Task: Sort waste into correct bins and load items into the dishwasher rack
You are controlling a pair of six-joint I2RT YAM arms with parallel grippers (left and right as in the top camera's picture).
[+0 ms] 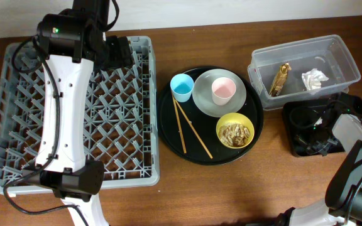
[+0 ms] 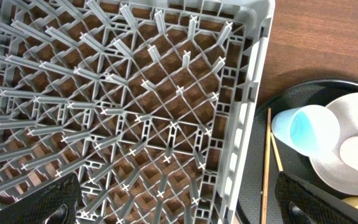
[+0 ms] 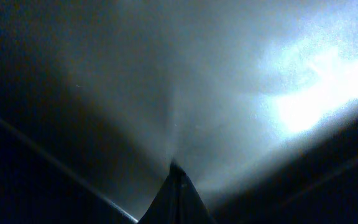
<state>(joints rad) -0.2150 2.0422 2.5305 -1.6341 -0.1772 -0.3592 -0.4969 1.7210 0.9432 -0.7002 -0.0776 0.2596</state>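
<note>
I'm noting right gripper point(image 3: 178, 186) pinched shut on nothing, low in black tray point(image 1: 292, 147) at 3 o'clock, left gripper point(image 2: 179, 208) gaping wide over dishwasher rack point(image 1: 144, 119), food scraps point(image 1: 235, 132) sitting in yellow bowl point(image 1: 221, 138); a snagged lift is risking dragging that tray.

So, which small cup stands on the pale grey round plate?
The small pink cup; the small light-blue cup stands beside the pale grey round plate, on the round black tray.
</note>
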